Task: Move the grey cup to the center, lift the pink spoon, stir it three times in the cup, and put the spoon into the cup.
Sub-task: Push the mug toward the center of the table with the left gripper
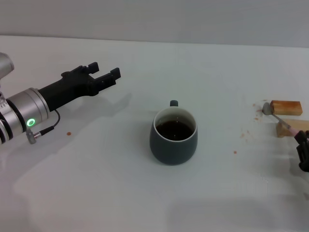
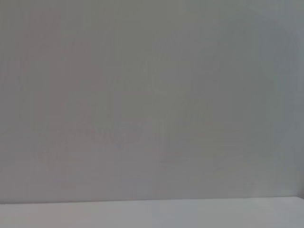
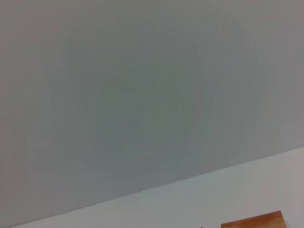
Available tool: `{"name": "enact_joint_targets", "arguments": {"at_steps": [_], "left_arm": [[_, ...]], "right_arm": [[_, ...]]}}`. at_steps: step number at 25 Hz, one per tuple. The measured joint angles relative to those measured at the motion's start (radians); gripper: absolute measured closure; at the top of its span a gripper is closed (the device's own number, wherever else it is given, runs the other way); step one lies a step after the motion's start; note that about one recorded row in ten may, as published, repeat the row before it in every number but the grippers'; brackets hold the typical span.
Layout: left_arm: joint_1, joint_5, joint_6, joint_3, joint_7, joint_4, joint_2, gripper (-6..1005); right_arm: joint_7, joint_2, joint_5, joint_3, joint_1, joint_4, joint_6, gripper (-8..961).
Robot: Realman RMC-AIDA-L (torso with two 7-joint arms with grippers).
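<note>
where the head camera looks down on the white table [image 1: 96, 183], the grey cup [image 1: 173, 137] stands near the middle, upright, dark brown liquid inside, its small handle turned to the far side. the left gripper [image 1: 103, 72] hangs over the table's left part, well apart from the cup, its two black fingers spread with nothing between them. far to the right, the pink spoon [image 1: 276, 116] lies across two wooden blocks [image 1: 287, 107], its metal bowl on the far-left end, its pale pink handle running toward the right edge. the right gripper [image 1: 303, 150] shows only as a dark shape at that edge, right by the spoon's handle end; whether its fingers are apart or closed cannot be told. small brown spots dot the table near the blocks.

the left wrist camera gives only a plain grey wall above a strip of table.

the right wrist camera shows the same grey wall, a slanting table edge, and the top of one wooden block [image 3: 254, 221] at the border.
</note>
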Motion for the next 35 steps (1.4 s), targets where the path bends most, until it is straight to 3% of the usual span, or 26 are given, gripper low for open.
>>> {"name": "enact_joint_targets", "arguments": {"at_steps": [11,25,28,35], "left_arm": [[0.002,0.000,0.000,0.000,0.000,0.000,-0.003,171],[0.008,0.000,0.003,-0.001,0.000,0.000,-0.003,171],[0.011,0.000,0.010,-0.004,0.000,0.000,-0.003,171],[0.025,0.000,0.044,-0.014,0.001,0.000,-0.003,171]], "right_arm": [[0.162,-0.006,-0.017,-0.012,-0.013,-0.085,-0.096,851],[0.642,-0.010,-0.069,-0.056,-0.044,-0.482,-0.272,852],[0.774,-0.021,-0.103,-0.055,-0.034,-0.592,-0.291,852],[1.139,-0.083,-0.270,-0.045,0.045,-0.889,-0.372,851]]}}
